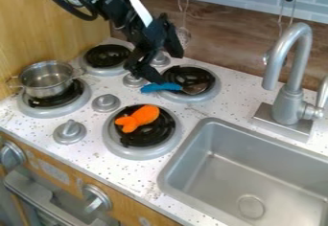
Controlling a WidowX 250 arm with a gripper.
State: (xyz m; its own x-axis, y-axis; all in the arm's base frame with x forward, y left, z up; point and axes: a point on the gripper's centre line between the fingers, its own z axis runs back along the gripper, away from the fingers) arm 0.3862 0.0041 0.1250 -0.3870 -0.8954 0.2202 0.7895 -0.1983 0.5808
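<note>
On the stove's left side, one metal pot (46, 80), upright on the left front burner (32, 110), beside the wooden wall; a wide swing of your arm could knock it. Behind it, one left back burner (122, 70), with knobs between it and the right-hand burners. Next, one orange toy (137, 118), lying on the black coils of the right front burner (144, 154); a low sweep towards you could nudge it off the coils. Above and behind that toy, one black pincer (154, 75), angled down: you cannot tell whether it is parted, closed or gripping. At its lower end, one blue-handled spoon (160, 87), metal head resting over the right back burner (205, 96), handle pointing left past the rim; contact with the pincer is unclear. Likely faults for you: a grip too near the handle's end could let the heavier-looking head swing or dip; too low an approach could press the spoon against the coils and skid it. Relative to your pincer, the spoon lies just below, its head to the right. Further right, one faucet (292, 100) over one metal sink (211, 161), both well apart from your pincer
</note>
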